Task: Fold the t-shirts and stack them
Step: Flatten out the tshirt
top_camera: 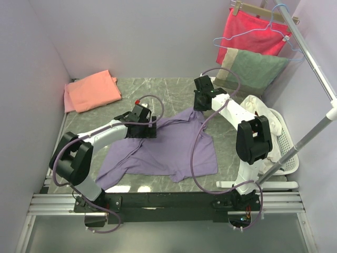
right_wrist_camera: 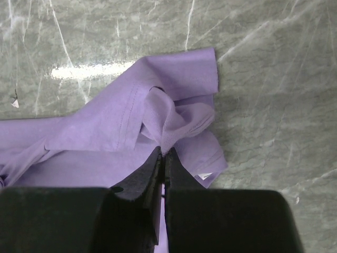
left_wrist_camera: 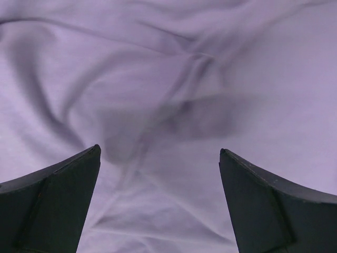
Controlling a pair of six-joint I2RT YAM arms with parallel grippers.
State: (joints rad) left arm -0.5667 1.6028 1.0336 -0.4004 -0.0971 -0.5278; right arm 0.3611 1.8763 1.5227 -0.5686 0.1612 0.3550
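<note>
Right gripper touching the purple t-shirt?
Touching. The right wrist view shows the right gripper shut, with a bunched fold of the purple t-shirt pinched between its tips and cloth visible in the slit between the fingers.

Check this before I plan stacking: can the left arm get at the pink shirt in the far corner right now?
Probably yes: the left gripper is open and empty, and nothing stands between it and the salmon-pink shirt on its own side.

Matt cloth tee (right_wrist_camera: 105,132) on glossy stone-look tbl (right_wrist_camera: 263,79).
</note>
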